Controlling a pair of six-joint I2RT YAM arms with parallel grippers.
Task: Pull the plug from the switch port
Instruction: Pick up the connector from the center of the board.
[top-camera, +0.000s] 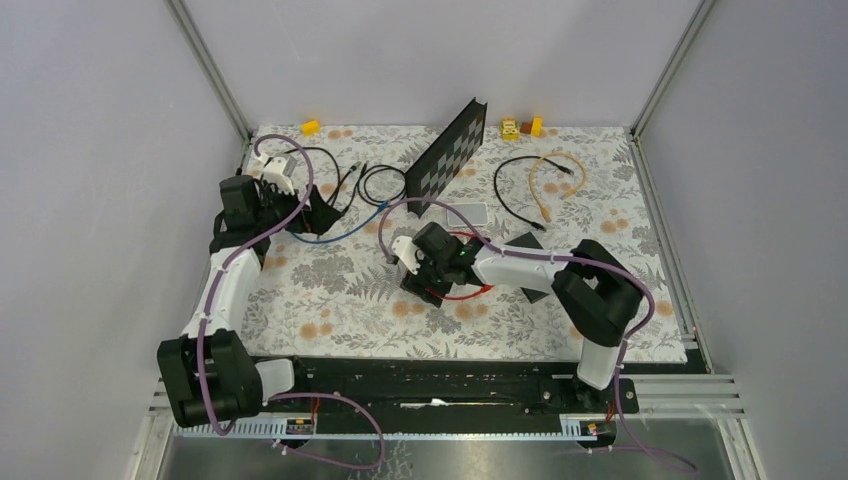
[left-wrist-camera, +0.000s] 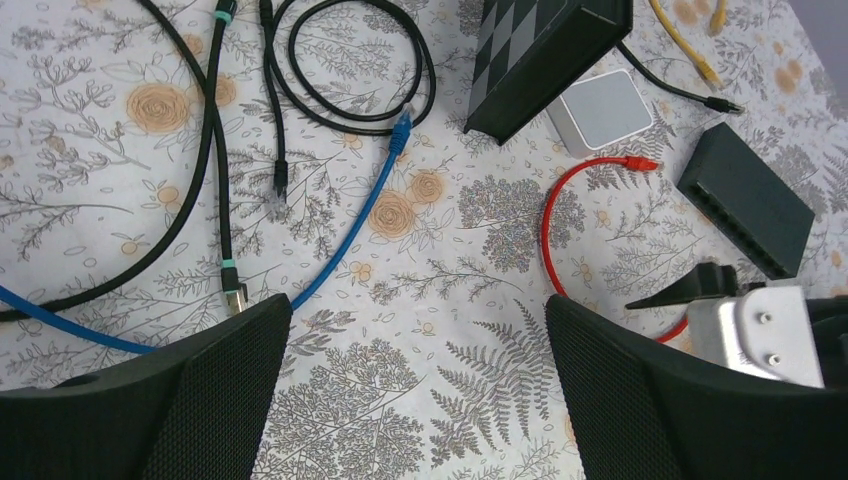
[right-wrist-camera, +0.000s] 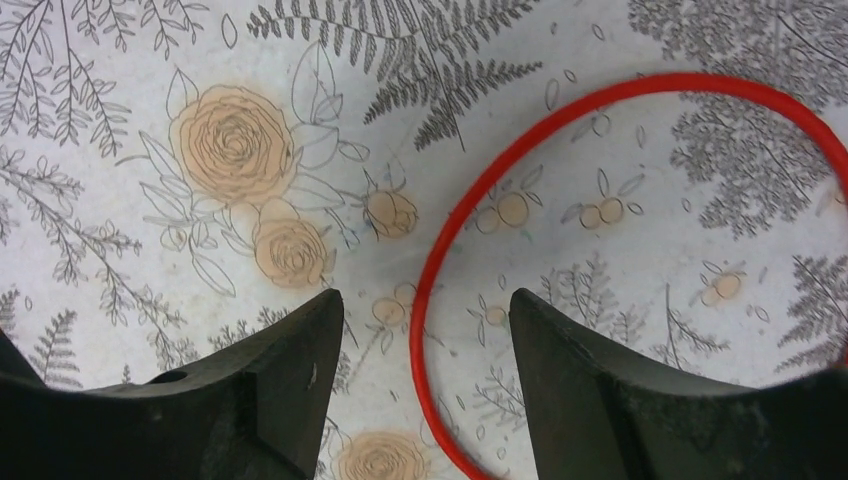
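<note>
The switch is a flat black box lying on the floral cloth, its sockets along the edge that faces the left wrist camera. The right arm partly covers the switch in the top view. A red cable ends in a red plug that lies on the cloth to the left of the switch, outside its sockets. My right gripper is open low over the cloth, and the red cable runs between its fingers untouched. My left gripper is wide open over bare cloth and holds nothing.
A black checkered board stands tilted at the back, with a pale grey pad in front of it. Blue cable and black cables lie at the left. An orange cable and small yellow blocks are at the back right.
</note>
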